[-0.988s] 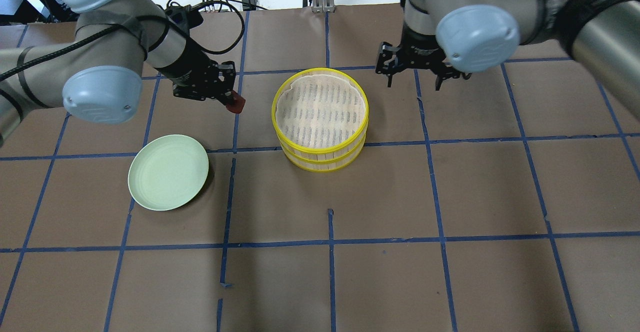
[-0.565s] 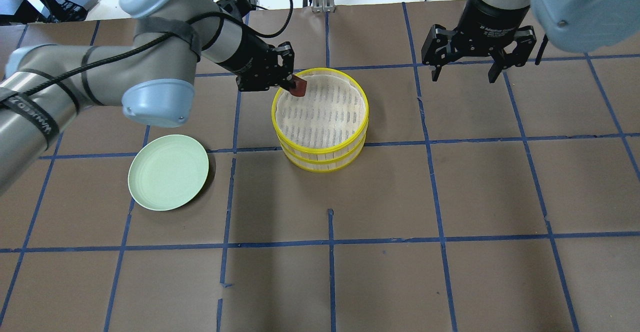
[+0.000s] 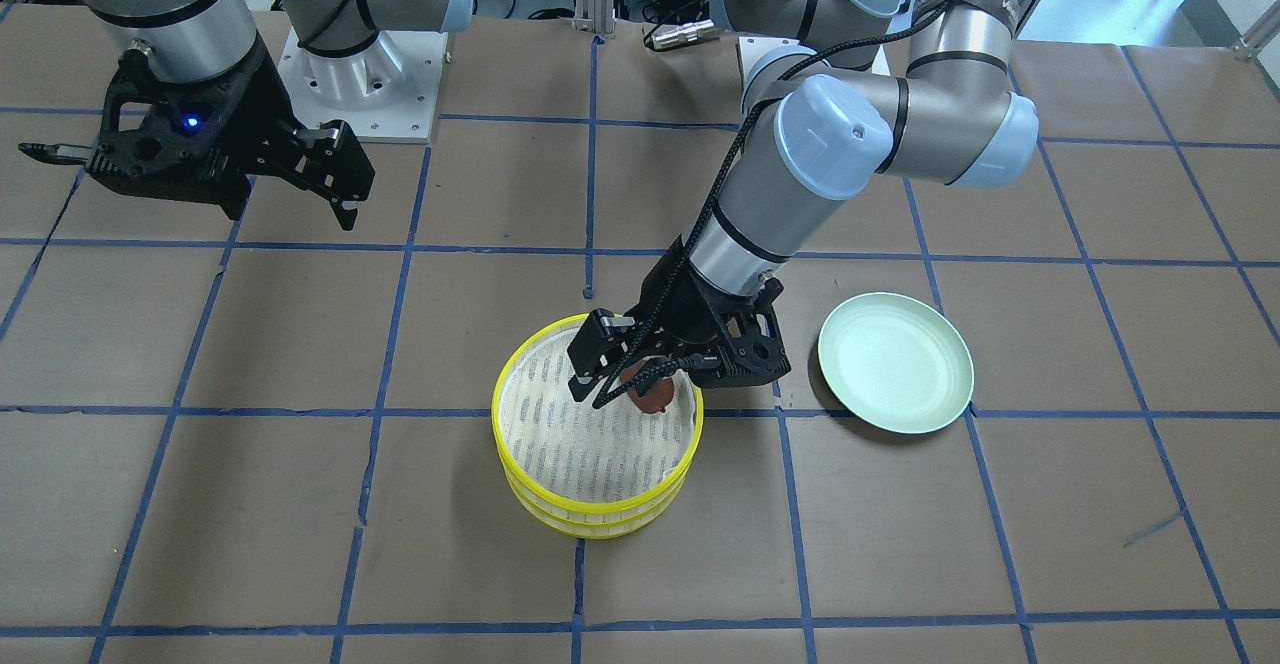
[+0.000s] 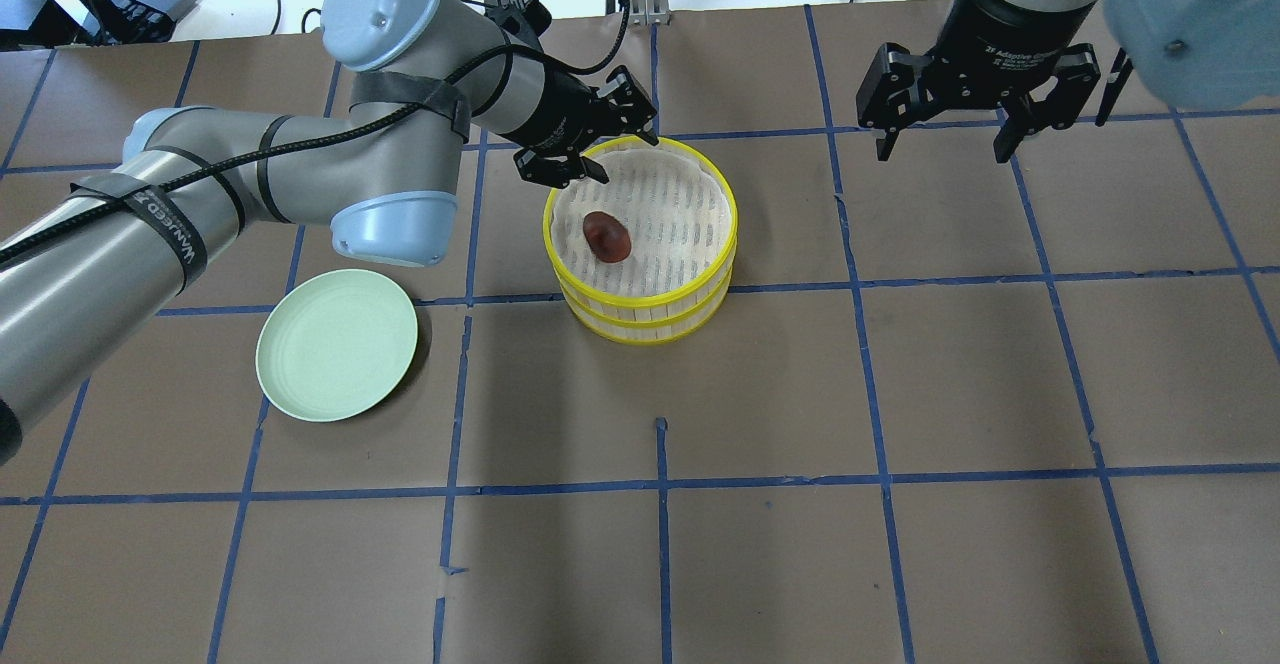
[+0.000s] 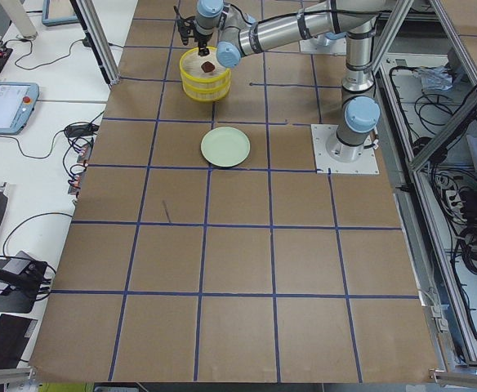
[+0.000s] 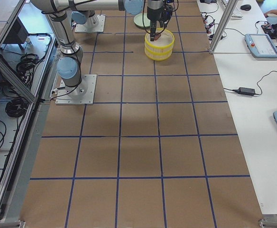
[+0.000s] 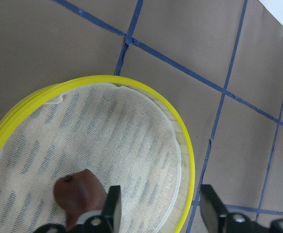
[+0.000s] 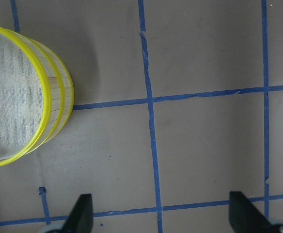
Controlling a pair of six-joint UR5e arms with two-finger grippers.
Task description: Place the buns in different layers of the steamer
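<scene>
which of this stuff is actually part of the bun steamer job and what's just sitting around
Part of the job:
brown bun, lying in the top tray
steamer trays, two, stacked
left gripper, open over them

Just lying about:
green plate, beside the trays
right gripper, open and idle, off to the side

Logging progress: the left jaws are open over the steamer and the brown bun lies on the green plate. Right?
No: the brown bun lies in the top steamer layer, not on the green plate, as the overhead exterior view shows. The left gripper is indeed open over it.
</scene>
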